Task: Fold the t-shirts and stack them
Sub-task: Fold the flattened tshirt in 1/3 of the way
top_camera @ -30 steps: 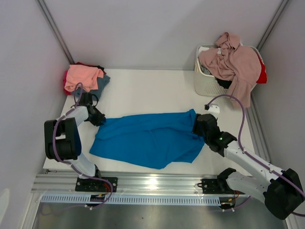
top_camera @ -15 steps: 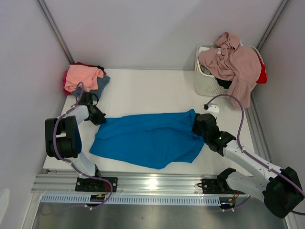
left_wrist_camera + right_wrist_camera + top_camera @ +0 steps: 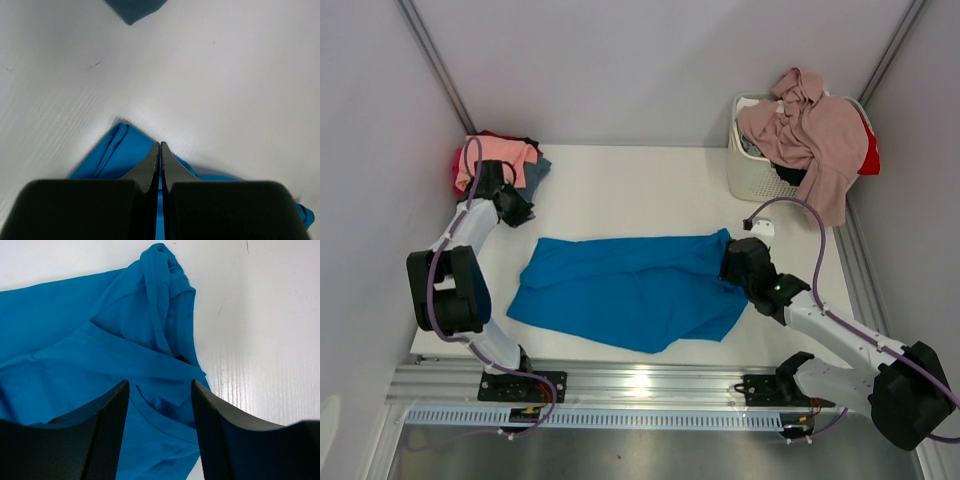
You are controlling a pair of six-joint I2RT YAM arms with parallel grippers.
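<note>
- Left arm (image 3: 469, 228) and right arm (image 3: 835, 329): white links, black rounded joints.
- Cables (image 3: 792, 200): purple, looped along each arm.
- Gripper fingers (image 3: 107, 435): black, tapered, with fine mesh inner faces.
- Base plates (image 3: 532, 386), 6 o'clock: black.

With twelve o'clock at the far wall, the spread t-shirt (image 3: 630, 290) lies across the middle of the table (image 3: 640, 190), on the six o'clock half. The stack of t-shirts (image 3: 498, 160) sits in the ten o'clock corner. At two o'clock stands the basket (image 3: 745, 178), with more shirts in it and the draped t-shirt (image 3: 815, 135) hanging over its four o'clock side. The left gripper (image 3: 518, 210) is between the stack and the spread t-shirt, apart from the shirt. The right gripper (image 3: 730, 265) is over that shirt's three o'clock edge.
</note>
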